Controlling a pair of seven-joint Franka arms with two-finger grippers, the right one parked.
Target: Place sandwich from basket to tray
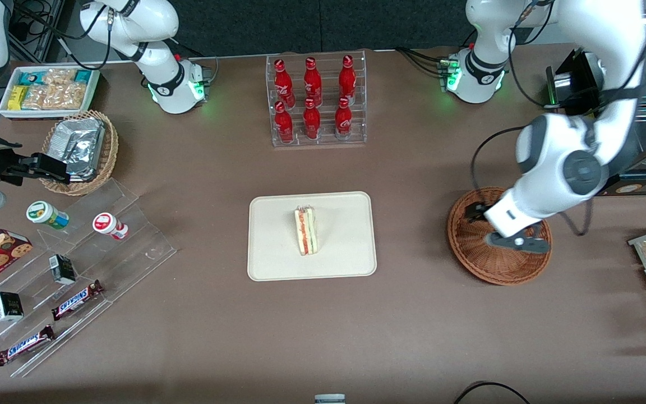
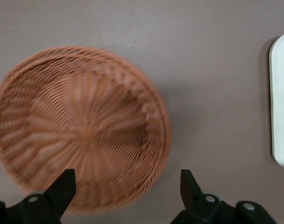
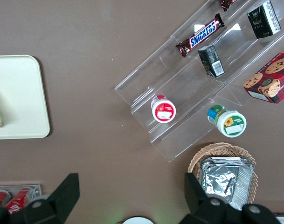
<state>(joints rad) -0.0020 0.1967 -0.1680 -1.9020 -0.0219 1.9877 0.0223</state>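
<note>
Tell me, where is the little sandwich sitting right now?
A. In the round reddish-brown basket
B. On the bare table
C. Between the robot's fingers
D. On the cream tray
D. The sandwich lies on the tray, while the basket holds nothing and the gripper hangs open over it.
</note>
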